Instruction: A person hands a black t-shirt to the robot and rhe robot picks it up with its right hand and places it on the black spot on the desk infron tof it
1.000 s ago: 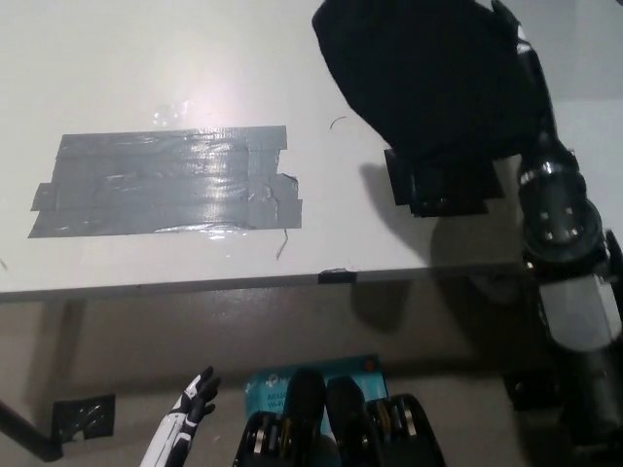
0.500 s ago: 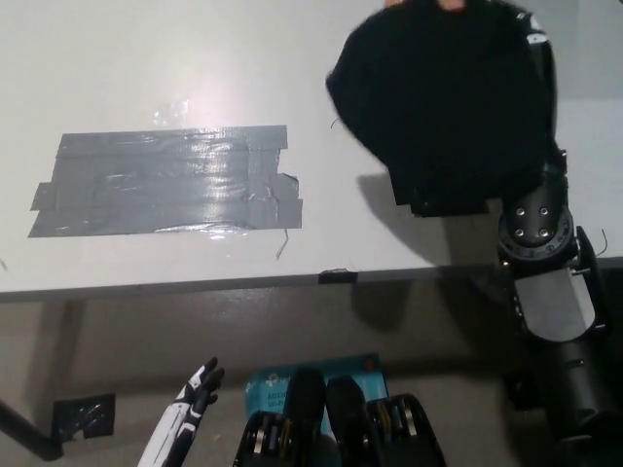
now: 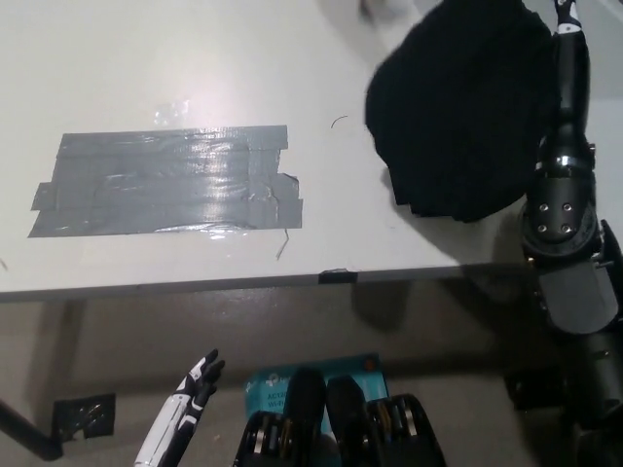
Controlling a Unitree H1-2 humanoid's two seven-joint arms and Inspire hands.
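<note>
Head view: black t-shirt (image 3: 458,112) hangs over the desk's (image 3: 146,58) right side, well right of the tape patch (image 3: 165,183). Right hand partly in view at the top edge; its finger state cannot be told.

1 view only: head camera, looking steeply down from above the desk's (image 3: 146,58) near edge. Desk top fills the far 2/3 of the frame; floor under the near edge fills the rest. Medium range.
</note>
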